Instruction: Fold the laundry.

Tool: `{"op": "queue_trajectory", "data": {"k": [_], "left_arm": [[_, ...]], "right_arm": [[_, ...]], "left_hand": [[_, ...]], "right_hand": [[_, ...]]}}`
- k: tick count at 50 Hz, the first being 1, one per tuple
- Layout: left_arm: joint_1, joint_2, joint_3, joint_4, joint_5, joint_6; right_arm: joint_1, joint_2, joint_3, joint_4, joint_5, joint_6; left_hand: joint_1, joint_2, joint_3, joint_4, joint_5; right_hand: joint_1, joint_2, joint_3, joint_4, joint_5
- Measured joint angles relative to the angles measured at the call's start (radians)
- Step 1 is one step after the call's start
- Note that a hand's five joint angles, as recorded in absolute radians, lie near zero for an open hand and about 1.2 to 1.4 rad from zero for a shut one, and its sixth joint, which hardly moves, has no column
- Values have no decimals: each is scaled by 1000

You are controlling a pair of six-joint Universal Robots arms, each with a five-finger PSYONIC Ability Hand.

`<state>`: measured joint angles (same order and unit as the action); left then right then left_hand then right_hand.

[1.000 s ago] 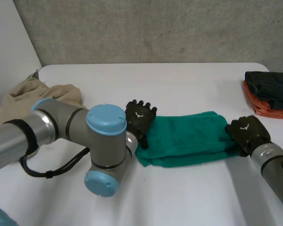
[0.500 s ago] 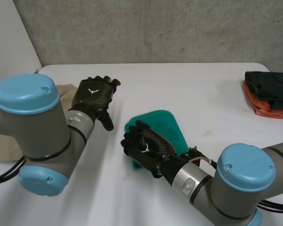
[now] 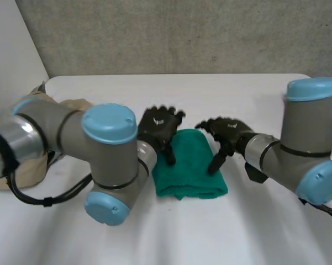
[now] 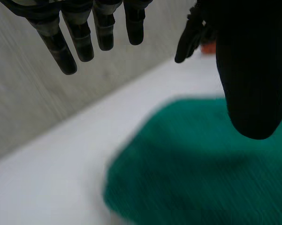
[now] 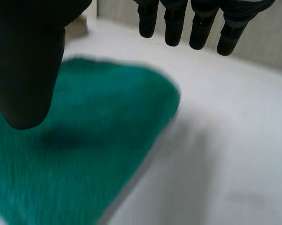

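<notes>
A green towel (image 3: 190, 165) lies folded into a small thick rectangle at the middle of the white table (image 3: 171, 232). My left hand (image 3: 160, 128) is open over the towel's far left corner, thumb pointing down at the left edge. My right hand (image 3: 227, 131) is open over the far right corner, thumb pointing down at the right edge. In the left wrist view the left hand (image 4: 253, 75) hangs with straight fingers (image 4: 84, 37) above the towel (image 4: 201, 168). In the right wrist view the right hand (image 5: 28, 65) has straight fingers (image 5: 192, 23) above the towel (image 5: 84, 154), holding nothing.
A beige garment (image 3: 22, 165) lies bunched at the table's left edge, partly behind my left arm (image 3: 107, 160). My right arm (image 3: 309, 143) crosses the table's right side. A grey wall runs along the table's far edge.
The towel lay long and flat; now it is folded over into a narrower stack. My right hand, shut at the towel's right end, has opened. My left hand is back at the left edge.
</notes>
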<state>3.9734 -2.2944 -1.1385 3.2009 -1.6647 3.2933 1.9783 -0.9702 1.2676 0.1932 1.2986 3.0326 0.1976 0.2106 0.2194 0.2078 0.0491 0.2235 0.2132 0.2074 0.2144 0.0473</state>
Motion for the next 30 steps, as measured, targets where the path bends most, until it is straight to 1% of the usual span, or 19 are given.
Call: {"op": "queue_trajectory", "data": {"k": [6,9,13,16,20,22,24,25,26,30], "left_arm": [[6,-70,41,-139,-12,0],[14,-81,50,-188,-19,4],[22,-73,52,-212,-19,9],[29,-42,52,-217,-13,13],[39,15,54,-207,2,16],[50,59,57,-193,26,16],[67,107,60,-172,72,15],[67,107,60,-172,72,15],[84,143,61,-154,123,14],[118,201,63,-129,243,11]], "right_arm": [[5,123,-96,96,25,-70],[7,146,-114,103,70,-121],[8,139,-112,83,131,-182],[8,101,-85,24,186,-241],[15,35,-32,-51,214,-277],[31,-46,43,-130,224,-300],[55,-118,127,-210,223,-319],[55,-118,127,-210,223,-319],[80,-168,204,-279,220,-334],[131,-225,342,-393,211,-359]], "left_hand": [[0,0,0,0,0],[0,0,0,0,0],[0,0,0,0,0],[0,0,0,0,0],[0,0,0,0,0],[0,0,0,0,0],[0,0,0,0,0],[0,0,0,0,0],[0,0,0,0,0],[0,0,0,0,0]], "right_hand": [[0,0,0,0,0],[0,0,0,0,0],[0,0,0,0,0],[0,0,0,0,0],[0,0,0,0,0],[0,0,0,0,0],[0,0,0,0,0],[0,0,0,0,0],[0,0,0,0,0],[0,0,0,0,0]]}}
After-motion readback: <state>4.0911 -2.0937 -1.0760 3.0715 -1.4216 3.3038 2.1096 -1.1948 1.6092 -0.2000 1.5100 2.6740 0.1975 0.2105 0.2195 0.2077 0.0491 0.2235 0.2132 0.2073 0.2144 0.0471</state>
